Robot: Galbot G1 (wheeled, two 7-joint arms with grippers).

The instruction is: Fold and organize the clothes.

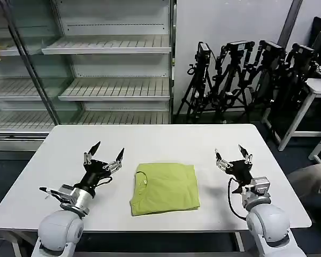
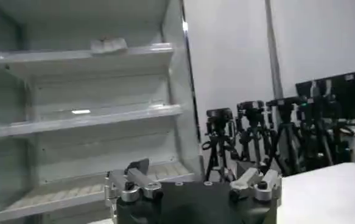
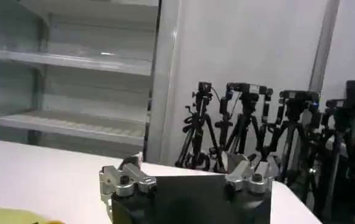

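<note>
the lime yellow-green short-sleeved cotton t-shirt (image 1: 165, 188) lies folded into a compact, roughly square bundle on the white rectangular table (image 1: 150, 142), in the near middle of the tabletop. its ribbed round collar (image 1: 140, 181) shows at the left side of the bundle, and the fabric lies flat with a few soft creases.

the left gripper (image 1: 105, 153) hovers to the left of the shirt, its two dark pointed fingers (image 1: 93, 149) spread wide and released, holding nothing. the nearer of its fingertips is just beside the shirt's far left corner but apart from it. the right gripper (image 1: 231, 156) is to the right of the shirt, well apart from the fabric, its fingers (image 1: 242, 151) likewise splayed open and empty. the shirt sits between the two grippers, touched by neither.

in the left wrist view the left gripper's silver finger bases (image 2: 131, 185) stand apart over the dark gripper body, facing the far white metal shelving unit (image 1: 112, 64) and the row of black camera tripods (image 1: 246, 75) against the wall. in the right wrist view the right gripper's finger bases (image 3: 125, 179) are likewise parted, with a sliver of the yellow-green shirt (image 3: 16, 216) visible on the table at the picture's edge.
</note>
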